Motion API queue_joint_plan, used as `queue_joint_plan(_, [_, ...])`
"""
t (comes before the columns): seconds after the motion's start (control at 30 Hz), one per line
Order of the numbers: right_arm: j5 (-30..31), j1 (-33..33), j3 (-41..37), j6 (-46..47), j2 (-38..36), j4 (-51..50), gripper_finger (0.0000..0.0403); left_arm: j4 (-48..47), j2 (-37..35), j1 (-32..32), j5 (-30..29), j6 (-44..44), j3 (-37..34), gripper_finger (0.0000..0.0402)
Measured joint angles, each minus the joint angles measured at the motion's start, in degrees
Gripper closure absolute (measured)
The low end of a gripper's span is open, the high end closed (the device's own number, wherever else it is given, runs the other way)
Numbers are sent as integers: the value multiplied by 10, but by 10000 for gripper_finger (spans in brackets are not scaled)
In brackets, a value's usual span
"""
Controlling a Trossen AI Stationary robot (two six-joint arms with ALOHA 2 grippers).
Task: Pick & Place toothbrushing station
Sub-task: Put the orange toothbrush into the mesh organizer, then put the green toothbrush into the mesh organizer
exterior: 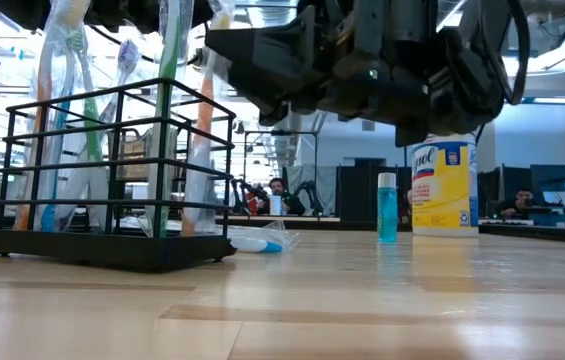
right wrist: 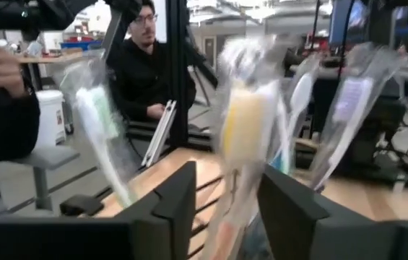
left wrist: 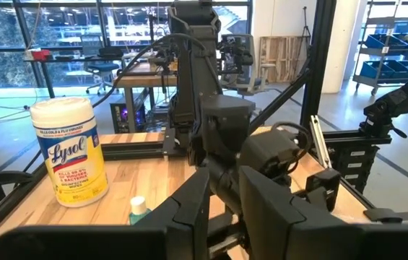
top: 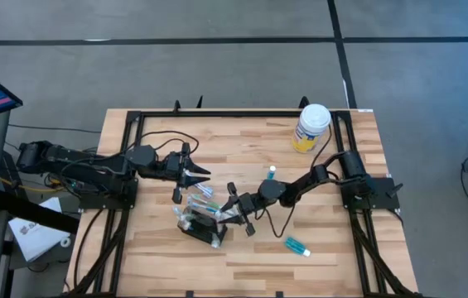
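The toothbrushing station [top: 200,223] is a black wire rack holding several wrapped toothbrushes upright. It stands on its base on the wooden table, and also shows in the low view [exterior: 112,170]. My right gripper [top: 235,209] is open just to the right of the rack's top. In the right wrist view its fingers [right wrist: 178,198] stand on either side of a yellow wrapped toothbrush [right wrist: 241,137] without plainly touching it. My left gripper [top: 201,175] is open and empty, raised above the table behind the rack.
A white-lidded yellow Lysol canister [top: 311,127] stands at the far right. One small blue bottle [top: 272,172] stands mid-table and another [top: 296,246] lies near right. A loose wrapped toothbrush [top: 204,191] lies just behind the rack. A person [right wrist: 142,65] is beyond the table.
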Motion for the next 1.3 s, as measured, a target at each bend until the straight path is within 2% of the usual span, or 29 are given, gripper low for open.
queue_joint_plan(0.2, [0,1,-2,-5,-19,-43,221,-2,0,0,0,0,0,330])
queue_joint_plan(0.4, [0,-4,-1,-31,-85,-176,208,-4,0,0,0,0,0,330])
queue_joint_plan(0.63, [6,-6,-1,-37,-169,-353,229,-4,0,0,0,0,0,330])
queue_joint_plan(0.87, [92,-11,-1,-29,-227,-482,257,-4,0,0,0,0,0,330])
queue_joint_plan(1.07, [90,-26,0,29,-233,-497,276,-4,0,1,0,0,0,330])
queue_joint_plan(1.3, [90,-48,31,59,-231,-622,283,-7,0,1,0,0,0,330])
